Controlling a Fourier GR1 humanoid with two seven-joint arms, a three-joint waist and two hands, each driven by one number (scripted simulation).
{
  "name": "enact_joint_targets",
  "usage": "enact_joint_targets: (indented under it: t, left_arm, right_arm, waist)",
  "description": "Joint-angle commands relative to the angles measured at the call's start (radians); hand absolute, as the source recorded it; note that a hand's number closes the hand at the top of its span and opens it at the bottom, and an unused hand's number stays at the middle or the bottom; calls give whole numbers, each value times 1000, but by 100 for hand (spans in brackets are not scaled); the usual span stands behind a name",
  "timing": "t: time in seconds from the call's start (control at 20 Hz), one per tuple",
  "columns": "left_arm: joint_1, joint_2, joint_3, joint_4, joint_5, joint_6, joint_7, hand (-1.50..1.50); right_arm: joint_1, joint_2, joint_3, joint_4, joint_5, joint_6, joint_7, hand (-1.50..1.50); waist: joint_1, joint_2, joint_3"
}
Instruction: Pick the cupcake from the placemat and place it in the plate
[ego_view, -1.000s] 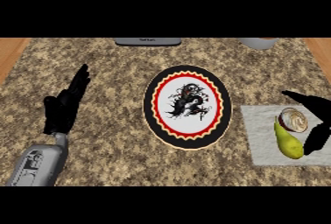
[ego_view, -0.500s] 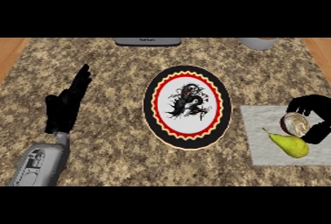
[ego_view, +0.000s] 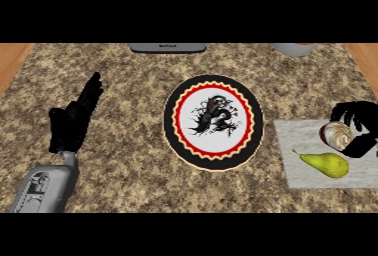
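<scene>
Between right hand (ego_view: 356, 126) fingers (ego_view: 350, 110), cupcake (ego_view: 339, 136).

This is a kitchen. A speckled brown-and-beige granite worktop (ego_view: 133, 100) fills the frame, with strips of wood at the upper left and upper right corners. On it lie tableware and food: a round black-rimmed plate with a red scalloped ring and a dark dragon figure (ego_view: 213, 121), a pale grey placemat (ego_view: 303, 175) and a yellow-green pear (ego_view: 326, 163).
</scene>
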Motion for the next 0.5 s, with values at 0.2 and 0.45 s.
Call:
enact_joint_targets:
  t: [0.2,0.45]
  left_arm:
    - [93,23,33,-30,6,1,-36,0]
    - [81,22,41,-26,5,6,-23,0]
  right_arm:
    - [285,72,-41,-378,5,-172,298,150]
    - [395,132,-68,-711,-30,-312,261,150]
  waist:
    - [-53,-21,-4]
    - [-72,-24,-3]
